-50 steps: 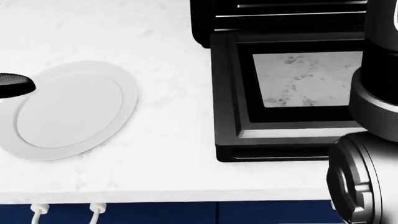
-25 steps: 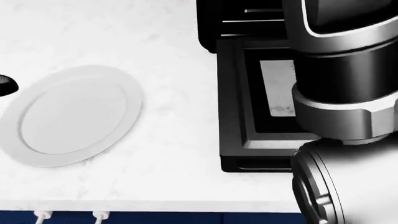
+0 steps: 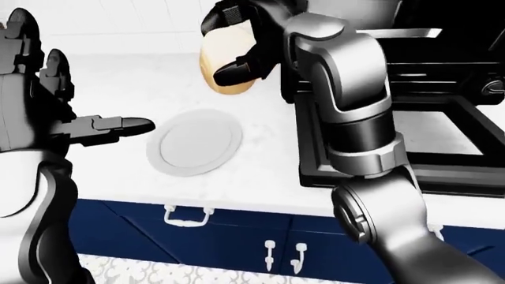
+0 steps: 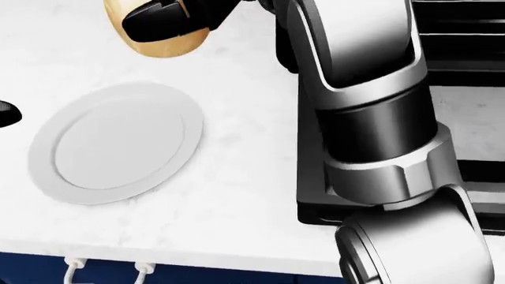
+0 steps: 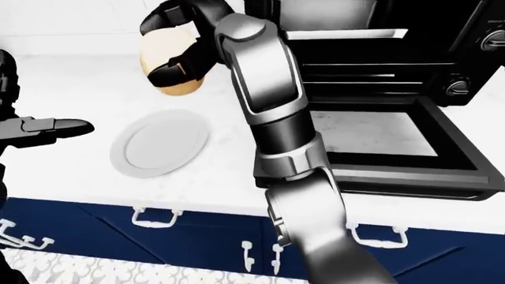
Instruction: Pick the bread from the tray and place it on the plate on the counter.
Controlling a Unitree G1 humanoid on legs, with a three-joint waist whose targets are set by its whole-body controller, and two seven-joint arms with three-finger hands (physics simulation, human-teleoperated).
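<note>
Your right hand (image 3: pixel 237 44) was closed around the bread (image 3: pixel 225 65), its black fingers (image 5: pixel 175 72) wrapped over the pale loaf from above and from the side. The bread hung in the air above the white bench (image 4: pixel 237 177), up and a little to the right of the plate (image 4: pixel 118 142) in the head view, not touching it. Your left hand (image 3: pixel 47 112) stood at the left of the left-eye view with its fingers spread apart, one finger stretched out toward the plate and holding nothing.

Only the two eye views showed the whole right arm, the blue cabinet fronts (image 3: pixel 237 236) under the bench, and the open black oven (image 5: pixel 379 89) with its lowered door. The head view looked down steeply and showed just the lower part of the bread at its top edge, but it gave the plate more clearly, lying flat and bare.

In the left-eye view the long axis of the bread stood nearly upright, with the rounded golden end pointing down. Its upper end was hidden by the fingers.
</note>
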